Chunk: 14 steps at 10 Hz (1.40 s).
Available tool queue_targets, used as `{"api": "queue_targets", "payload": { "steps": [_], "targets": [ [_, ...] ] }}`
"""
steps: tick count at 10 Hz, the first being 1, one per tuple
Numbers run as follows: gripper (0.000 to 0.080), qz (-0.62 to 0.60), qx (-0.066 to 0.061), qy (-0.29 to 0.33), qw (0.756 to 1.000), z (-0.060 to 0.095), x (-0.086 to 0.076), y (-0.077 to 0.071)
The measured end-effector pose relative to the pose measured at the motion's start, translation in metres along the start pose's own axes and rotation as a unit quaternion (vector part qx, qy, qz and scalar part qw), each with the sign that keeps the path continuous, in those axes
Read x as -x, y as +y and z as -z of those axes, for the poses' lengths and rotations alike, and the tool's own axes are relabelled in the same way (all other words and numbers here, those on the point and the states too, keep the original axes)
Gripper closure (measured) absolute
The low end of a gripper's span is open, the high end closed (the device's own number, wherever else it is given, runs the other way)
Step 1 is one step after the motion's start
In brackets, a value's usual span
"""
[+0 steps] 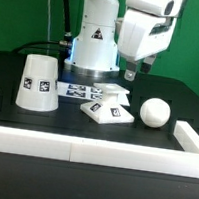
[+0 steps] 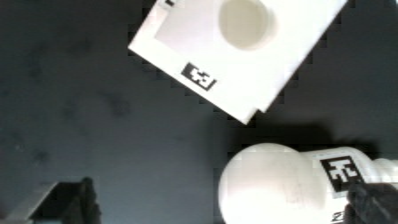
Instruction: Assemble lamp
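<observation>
Lamp is in 3 loose parts on the black tabletop (image 1: 10, 71), none joined. Base (image 1: 109, 108) lies flat at centre w/ tags on its near faces. The wrist view shows its round socket hole (image 2: 240, 22) in the top, plus one tag near the edge. Bulb (image 1: 154, 112) sits on the tabletop just beside the base on the exterior view's right, small gap, not touching. In the wrist view the bulb (image 2: 285, 185) carries a tag on its stem end. Shade (image 1: 36, 83) stands wide end down at the exterior view's left, well apart from the base, tag facing the camera.

Pincer (image 1: 129, 75) hangs in the air above the tabletop, over the far side of the base-bulb gap, touching nothing. It is spread open and holds nothing. In the wrist view one dark finger (image 2: 68, 203) shows at a frame corner, and the other shows plainly at another, in front of the bulb's stem end.

Marker board (image 1: 87, 89) lies flat on the far side of the base, btw it and the white robot pedestal (image 1: 94, 42). White rail (image 1: 81, 148) borders the near edge, w/ more rail at both sides.
</observation>
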<state>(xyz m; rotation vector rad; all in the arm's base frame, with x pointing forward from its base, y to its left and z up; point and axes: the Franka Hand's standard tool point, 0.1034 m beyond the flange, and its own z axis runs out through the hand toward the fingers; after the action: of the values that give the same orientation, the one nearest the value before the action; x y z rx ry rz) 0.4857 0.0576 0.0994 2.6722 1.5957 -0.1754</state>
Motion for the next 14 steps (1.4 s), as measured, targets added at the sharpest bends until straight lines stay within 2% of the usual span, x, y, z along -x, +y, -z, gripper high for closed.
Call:
{"api": "queue_targets", "payload": {
  "steps": [2, 3, 4, 5, 7, 11, 12, 14],
  "targets": [
    [0.01, -0.011, 0.004, 0.005, 1.0, 0.0, 0.002, 0.001],
    [0.01, -0.056, 0.024, 0.024, 0.998, 0.002, 0.015, 0.006],
    [0.01, -0.107, 0.031, 0.033, 0.993, 0.0, 0.031, 0.002],
    [0.01, -0.142, 0.028, 0.037, 0.989, -0.005, 0.042, -0.002],
    [0.01, -0.144, 0.019, 0.035, 0.989, -0.011, 0.051, -0.003],
    [0.01, -0.161, 0.018, 0.036, 0.986, -0.013, 0.05, -0.004],
    [0.01, -0.242, 0.013, 0.035, 0.969, -0.02, 0.049, -0.006],
    [0.01, -0.267, 0.002, 0.037, 0.963, -0.028, 0.049, -0.001]
  ]
}}
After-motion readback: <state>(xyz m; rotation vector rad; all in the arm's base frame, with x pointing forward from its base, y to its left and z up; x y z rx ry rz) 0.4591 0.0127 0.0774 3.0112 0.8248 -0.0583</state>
